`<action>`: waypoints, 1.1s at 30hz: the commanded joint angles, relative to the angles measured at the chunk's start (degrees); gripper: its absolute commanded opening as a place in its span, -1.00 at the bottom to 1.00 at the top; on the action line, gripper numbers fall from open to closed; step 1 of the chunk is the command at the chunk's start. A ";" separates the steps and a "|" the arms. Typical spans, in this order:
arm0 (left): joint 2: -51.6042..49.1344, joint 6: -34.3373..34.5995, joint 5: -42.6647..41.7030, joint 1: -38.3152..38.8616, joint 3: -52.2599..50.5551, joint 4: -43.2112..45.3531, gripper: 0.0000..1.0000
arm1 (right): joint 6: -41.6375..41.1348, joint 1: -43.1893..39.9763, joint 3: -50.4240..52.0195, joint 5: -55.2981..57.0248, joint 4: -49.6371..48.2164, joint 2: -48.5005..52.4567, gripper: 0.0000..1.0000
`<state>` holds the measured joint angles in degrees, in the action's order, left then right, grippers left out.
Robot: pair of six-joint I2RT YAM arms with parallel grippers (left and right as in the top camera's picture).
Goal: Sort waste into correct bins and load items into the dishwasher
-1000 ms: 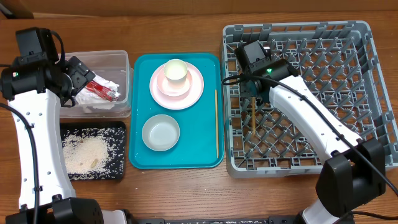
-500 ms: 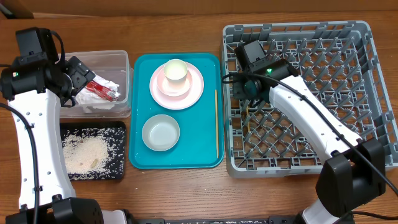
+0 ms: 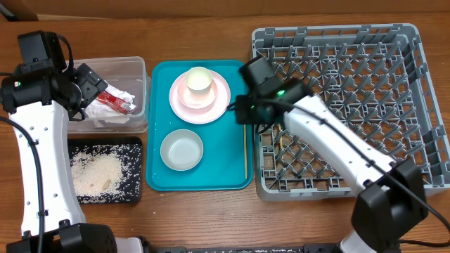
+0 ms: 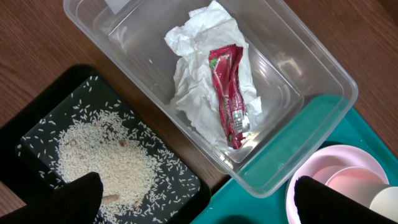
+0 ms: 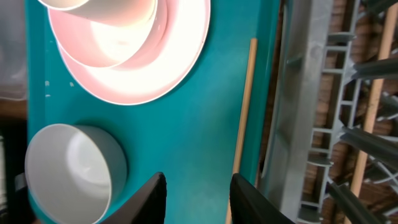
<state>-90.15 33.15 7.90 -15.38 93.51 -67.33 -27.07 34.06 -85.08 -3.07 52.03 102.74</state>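
Note:
My right gripper point(image 5: 199, 199) point(image 3: 240, 112) hangs open and empty over the right side of the teal tray point(image 3: 232, 169). One chopstick point(image 5: 244, 106) point(image 3: 245, 151) lies just to the right of the gripper. The other chopstick point(image 5: 370, 106) point(image 3: 280, 140) lies in the dishwasher rack point(image 3: 394, 42). On the tray, the pink plate point(image 3: 219, 102) carries a pink bowl with the cream cup point(image 3: 199, 79) in it. The grey-green bowl point(image 3: 181, 150) sits nearer. My left gripper point(image 4: 205, 205) point(image 3: 90, 90) is wide open above the clear tub point(image 4: 311, 68), which holds the napkin point(image 4: 199, 74) and red packet point(image 4: 230, 93). Rice point(image 4: 106, 162) fills the black tray point(image 4: 37, 137).
The rack's near-left wall point(image 5: 305, 93) stands right beside the tray's edge. Its upright pegs point(image 3: 351, 77) cover the floor. The clear tub sits behind the black tray, both left of the teal tray.
My right gripper has moved left, from inside the rack to over the tray's right side. Its jaws have parted, and a chopstick stays behind in the rack. The left arm is still.

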 commanded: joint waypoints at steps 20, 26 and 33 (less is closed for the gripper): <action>-0.17 1.16 -0.44 -0.02 1.09 0.07 1.00 | -17.09 13.73 0.48 26.49 -1.79 9.09 -0.20; -0.17 1.16 -0.44 -0.02 1.09 0.07 1.00 | -17.11 13.49 0.48 26.62 -3.23 13.97 -0.12; -0.17 1.16 -0.44 -0.02 1.09 0.07 1.00 | -17.11 12.57 0.48 25.90 -3.82 16.68 0.11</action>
<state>-90.15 33.15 7.90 -15.38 93.51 -67.31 -43.88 47.22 -84.75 22.48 48.47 118.56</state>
